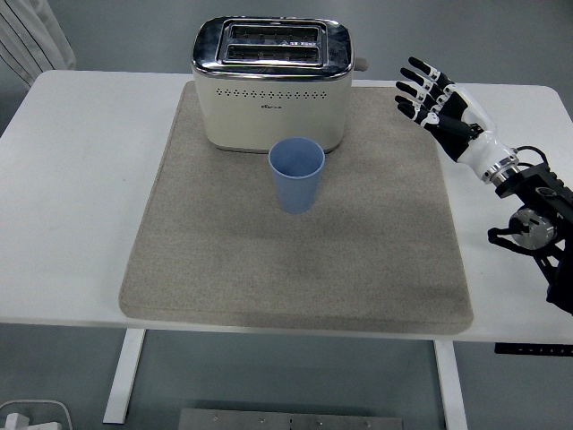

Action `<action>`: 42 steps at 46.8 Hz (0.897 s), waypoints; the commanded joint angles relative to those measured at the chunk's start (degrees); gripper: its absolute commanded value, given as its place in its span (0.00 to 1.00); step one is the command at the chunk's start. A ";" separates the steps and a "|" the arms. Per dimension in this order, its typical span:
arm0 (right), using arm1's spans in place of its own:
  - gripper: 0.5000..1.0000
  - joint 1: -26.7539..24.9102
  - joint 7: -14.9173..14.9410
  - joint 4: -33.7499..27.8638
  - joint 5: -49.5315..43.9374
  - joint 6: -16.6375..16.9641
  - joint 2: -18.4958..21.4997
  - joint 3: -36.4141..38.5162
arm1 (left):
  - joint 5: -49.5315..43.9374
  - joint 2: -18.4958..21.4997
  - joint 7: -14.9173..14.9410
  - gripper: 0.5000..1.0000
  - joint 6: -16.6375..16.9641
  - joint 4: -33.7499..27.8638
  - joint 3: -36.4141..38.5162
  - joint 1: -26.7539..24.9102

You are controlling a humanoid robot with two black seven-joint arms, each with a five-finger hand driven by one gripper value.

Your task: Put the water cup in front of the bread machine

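Water cup (pixel 296 174): light blue, plain, tapered toward the base; set upright with the mouth open upward; nothing can be seen inside; no hand is on it.
Cup position: placed on the mat, just in front of the bread machine's front face, toward its right half.
Bread machine (pixel 272 82): cream body, chrome top with two slots; positioned at the mat's far edge.

White rectangular desk (pixel 81 179) with rounded corners, on white metal legs (pixel 124 376). Grey-beige rectangular felt mat (pixel 295 260) covering the desk's middle, from near the far edge to near the front edge. Grey smooth floor (pixel 269 376) beneath and beyond. White pleated curtain (pixel 31 36) past the far left corner. Light even, shadows soft.
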 commanded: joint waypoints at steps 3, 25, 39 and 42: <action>0.85 0.94 -2.64 -0.58 0.03 -1.85 0.64 0.13 | 0.00 0.00 0.00 1.00 0.00 0.01 0.00 -0.06; 0.84 4.46 -14.51 -6.21 11.90 -1.85 3.45 -0.31 | 0.00 0.00 0.00 1.00 0.00 0.01 0.00 0.03; 0.83 5.95 -17.41 -6.47 21.65 -2.46 3.45 -0.48 | 0.00 0.00 0.00 1.00 0.00 0.01 0.00 0.03; 0.83 5.95 -19.96 -6.56 23.06 -4.30 3.71 -0.13 | 0.00 0.00 0.00 1.00 0.00 0.01 0.00 0.03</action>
